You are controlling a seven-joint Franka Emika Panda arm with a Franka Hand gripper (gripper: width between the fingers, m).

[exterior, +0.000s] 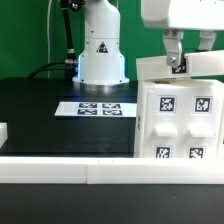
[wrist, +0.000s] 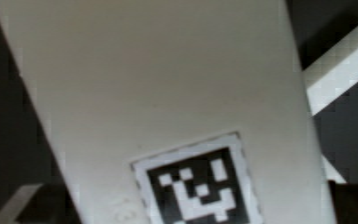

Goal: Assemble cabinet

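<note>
The cabinet (exterior: 180,122), a large white box with several black-and-white tags on its front, stands at the exterior view's right near the front rail. A flat white panel (exterior: 190,66) lies across its top. My gripper (exterior: 177,62) reaches down from above, its fingers open around the near edge of this panel. In the wrist view the white panel (wrist: 158,90) fills the picture, very close, with one tag (wrist: 197,188) on it. The fingers themselves show at the lower corners there.
The marker board (exterior: 100,107) lies flat on the black table (exterior: 40,110) in front of the robot base (exterior: 100,50). A white rail (exterior: 100,172) runs along the front edge. A small white piece (exterior: 3,134) sits at the exterior view's left edge.
</note>
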